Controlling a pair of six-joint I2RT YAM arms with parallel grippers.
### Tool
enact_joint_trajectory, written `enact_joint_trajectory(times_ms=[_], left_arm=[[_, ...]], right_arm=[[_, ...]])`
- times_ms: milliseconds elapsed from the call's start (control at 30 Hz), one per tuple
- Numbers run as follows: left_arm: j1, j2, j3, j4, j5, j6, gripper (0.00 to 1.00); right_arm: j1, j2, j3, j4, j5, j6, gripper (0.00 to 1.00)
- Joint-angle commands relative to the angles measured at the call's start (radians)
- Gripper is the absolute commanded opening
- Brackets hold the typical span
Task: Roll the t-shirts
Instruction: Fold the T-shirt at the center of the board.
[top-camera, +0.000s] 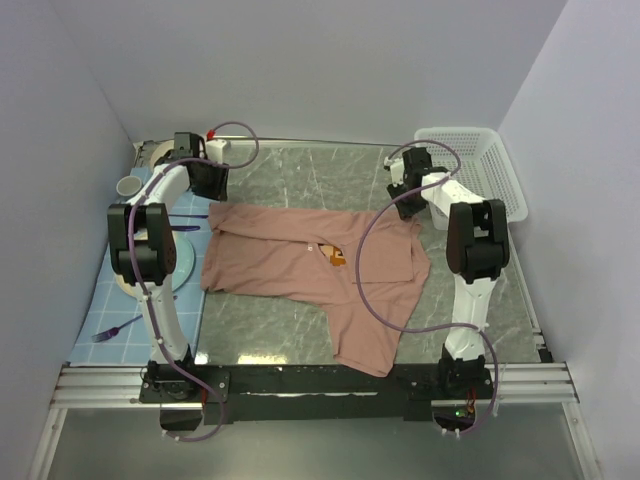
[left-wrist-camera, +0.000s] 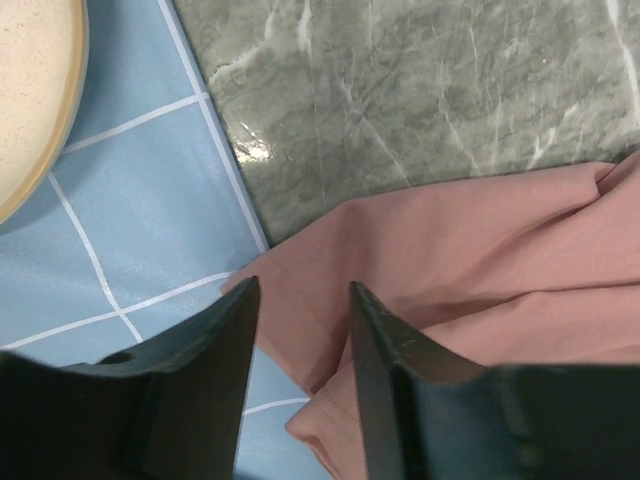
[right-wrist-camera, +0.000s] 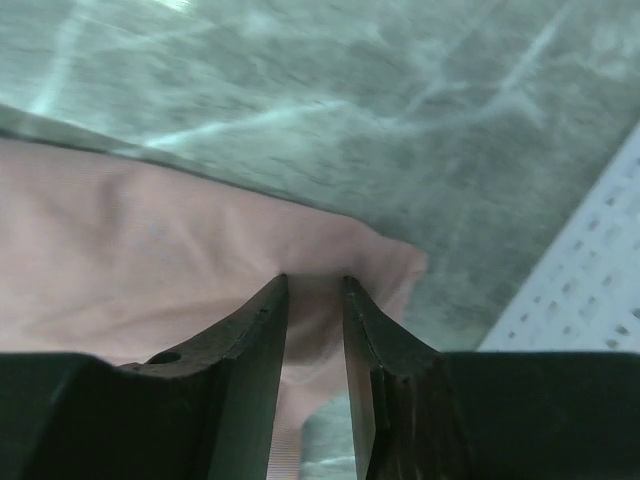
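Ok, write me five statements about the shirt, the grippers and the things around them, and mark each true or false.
1. The t-shirt lies spread out on the table, not yet rolled. True.
2. The left gripper is at the shirt's near edge. False: it is at the far left corner, beside the blue tiled mat.
3. The white basket stands at the table's far left. False: it stands at the far right.
4. The right gripper is at the shirt corner nearest the basket. True.
5. A fork lies on the shirt. False: it lies on the mat, apart from the shirt.
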Motion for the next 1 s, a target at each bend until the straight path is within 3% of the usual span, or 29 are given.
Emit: enact_joint_trajectory(times_ms=[0, 200, 467, 733, 967], left_arm=[[-0.002, -0.005, 0.011, 0.013, -0.021, -0.018, 0.51], [-0.002, 0.041, 0.069, -0.040, 0.037, -0.001, 0.52], [-0.002, 0.011, 0.000, 0.021, -0.194, -0.047, 0.54], [-0.002, 0.046, 0.000, 0.018, -0.205, -0.052, 0.58], [-0.002, 0.098, 0.060, -0.005, -0.161, -0.067, 0.44]], right_arm=[[0.008, 0.003, 0.030, 0.021, 0.154, -0.025, 0.37], [0.008, 0.017, 0.027, 0.006, 0.168, -0.020, 0.37], [0.009, -0.006, 0.017, 0.011, 0.140, 0.003, 0.40], [0.010, 0.003, 0.030, 0.008, 0.134, 0.004, 0.41], [0.012, -0.011, 0.019, 0.005, 0.128, -0.009, 0.41]])
